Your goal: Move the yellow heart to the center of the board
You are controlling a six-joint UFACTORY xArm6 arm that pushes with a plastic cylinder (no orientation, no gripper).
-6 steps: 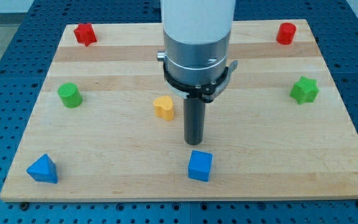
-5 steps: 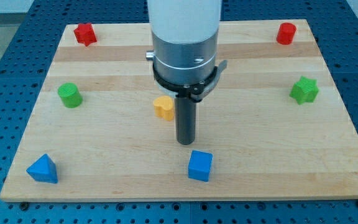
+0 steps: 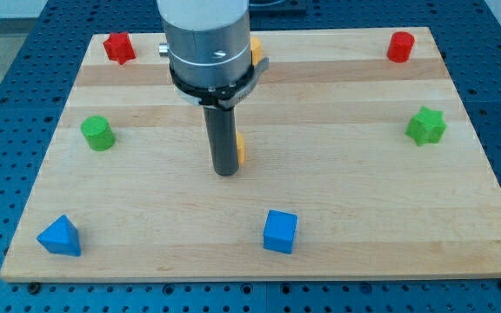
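Note:
The yellow heart (image 3: 241, 150) lies near the middle of the wooden board (image 3: 364, 200), mostly hidden behind my rod; only a thin yellow sliver shows at the rod's right edge. My tip (image 3: 225, 172) rests on the board just left of and slightly below the heart, touching or nearly touching it. A second yellow block (image 3: 256, 49) peeks out behind the arm near the view's top.
Red blocks sit at the top left (image 3: 118, 47) and top right (image 3: 399, 46). A green cylinder (image 3: 97, 133) is at the left, a green star (image 3: 425, 126) at the right. A blue triangle (image 3: 59, 236) and blue cube (image 3: 279, 231) lie along the bottom.
My rod has moved left and up the view, from right of the yellow heart to in front of it, now covering most of it. The other blocks have not moved.

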